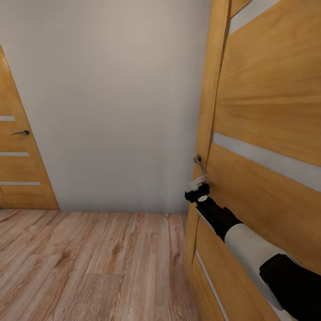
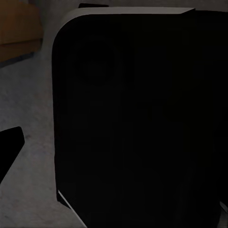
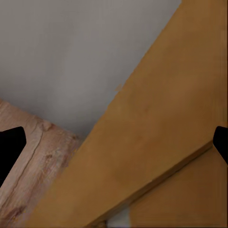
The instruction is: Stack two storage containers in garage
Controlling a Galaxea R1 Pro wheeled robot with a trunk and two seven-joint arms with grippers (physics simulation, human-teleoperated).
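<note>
— Wood everywhere: a plank floor [image 1: 89, 263], and a big orange-brown door [image 1: 267, 133] right beside the right gripper [image 1: 197, 192]. What is the arm doing?

— It reaches out along the door's face, with the gripper just under the metal handle [image 1: 199, 164], touching it or nearly so. I can't tell whether its fingers are apart or closed on the handle. In the right wrist view the dark fingertips [image 3: 9, 147] sit at opposite edges with the door's edge between them (which hints at apart, no more).

— And the left gripper?

— Its camera looks at a large dark rounded block [image 2: 137, 118], perhaps part of the robot, over a grey speckled surface. One dark fingertip [image 2: 9, 147] shows; open or closed, I can't say.

— Where are the boxes?

— I can't place them from here. Ahead of the gripper is a plain pale wall [image 1: 111, 98], and well off to the left another door [image 1: 20, 151].

— What could go wrong?

— My guess is that the gripper slips off the thin lever if it only brushes it, or the arm scrapes the door as it swings, since it lies so close along the panel.
</note>
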